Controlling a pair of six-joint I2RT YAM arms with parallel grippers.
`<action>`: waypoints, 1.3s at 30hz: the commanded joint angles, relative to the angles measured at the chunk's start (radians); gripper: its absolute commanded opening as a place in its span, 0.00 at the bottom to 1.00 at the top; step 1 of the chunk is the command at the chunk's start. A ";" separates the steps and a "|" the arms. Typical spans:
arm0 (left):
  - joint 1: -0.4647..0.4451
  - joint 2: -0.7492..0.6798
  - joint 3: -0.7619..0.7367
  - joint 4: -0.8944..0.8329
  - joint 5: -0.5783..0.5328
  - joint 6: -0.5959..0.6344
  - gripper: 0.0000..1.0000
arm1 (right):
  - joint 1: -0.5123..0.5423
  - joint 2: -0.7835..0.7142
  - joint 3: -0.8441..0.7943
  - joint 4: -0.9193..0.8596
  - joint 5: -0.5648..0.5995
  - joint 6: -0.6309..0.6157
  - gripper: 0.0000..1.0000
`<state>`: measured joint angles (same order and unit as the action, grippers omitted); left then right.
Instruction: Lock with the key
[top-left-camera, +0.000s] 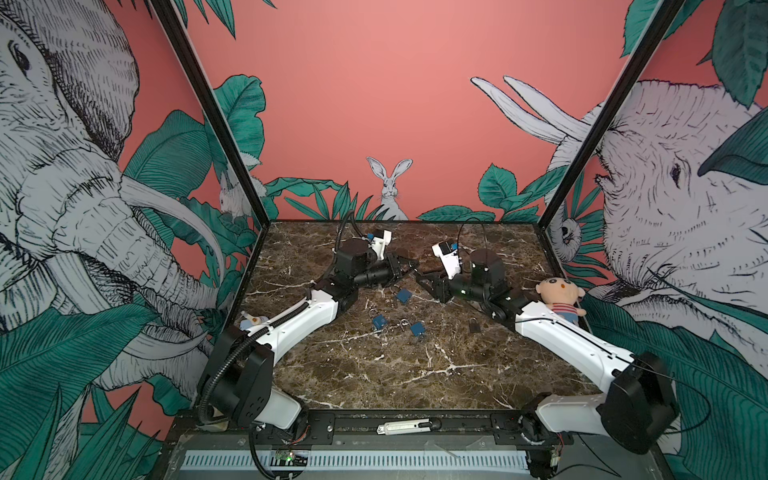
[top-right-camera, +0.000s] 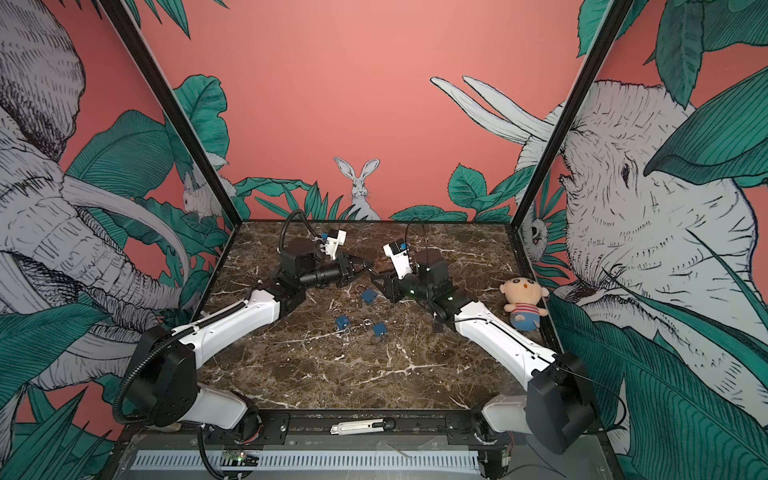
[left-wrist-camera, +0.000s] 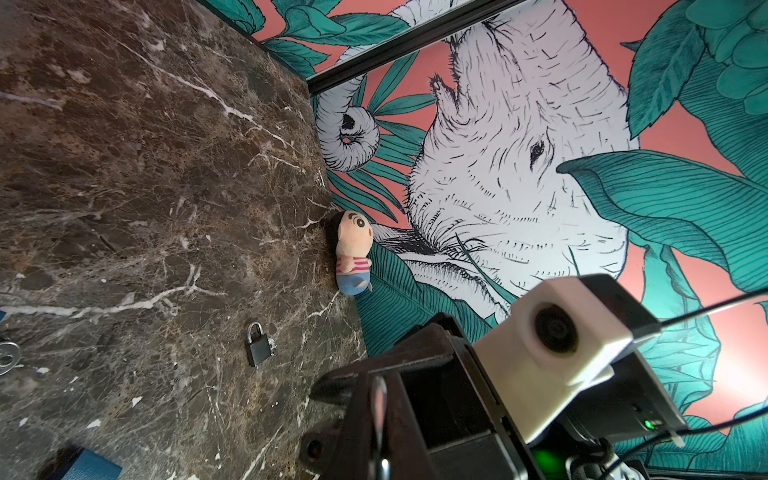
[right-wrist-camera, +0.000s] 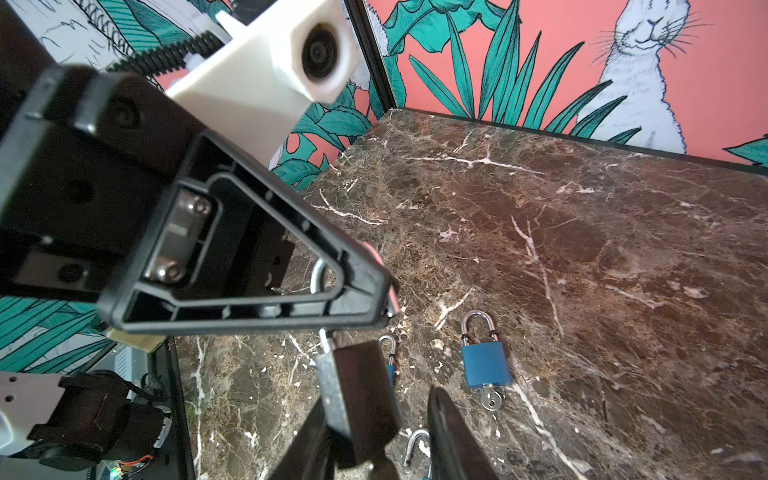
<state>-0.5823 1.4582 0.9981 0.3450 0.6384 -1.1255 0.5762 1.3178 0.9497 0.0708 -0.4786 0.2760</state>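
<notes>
Dark padlock (right-wrist-camera: 361, 386) held by its shackle in clamped left fingers (right-wrist-camera: 365, 286); right fingers (right-wrist-camera: 451, 440) straddle its body, not yet pinching; only visible key (right-wrist-camera: 492, 400) sits in blue padlock (right-wrist-camera: 485, 365) on desk (right-wrist-camera: 582, 249); off-centre squeeze could twist lock loose, drop it.

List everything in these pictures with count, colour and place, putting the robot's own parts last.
table: one, dark brown marble, under everything
blue padlocks: three, blue, mid-table
black padlock: one, black, on the table by the right arm
held padlock: one, black, raised off the table between both jaws
key: at least one, silvery, in the bottom of a blue padlock
doll: one, peach with striped top, table's right edge
small toy: one, pale, left edge, mostly hidden
tool: one, white and black, front rail
arms: two, white and black, reaching inward
left jaws: one pair, black, shut on the held padlock's shackle
right jaws: one pair, black, open around its body
</notes>
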 joint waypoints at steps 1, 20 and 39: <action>-0.007 -0.018 0.030 0.057 0.020 -0.013 0.00 | 0.007 0.005 0.026 0.043 0.005 -0.009 0.33; -0.010 0.011 0.019 0.067 0.021 -0.013 0.00 | 0.007 0.000 0.024 0.057 0.027 -0.004 0.29; 0.022 -0.029 0.049 -0.013 -0.012 0.069 0.32 | 0.003 -0.023 0.047 -0.061 0.010 -0.010 0.00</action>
<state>-0.5781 1.4822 1.0019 0.3496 0.6369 -1.1057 0.5892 1.3174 0.9573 0.0433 -0.4885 0.2592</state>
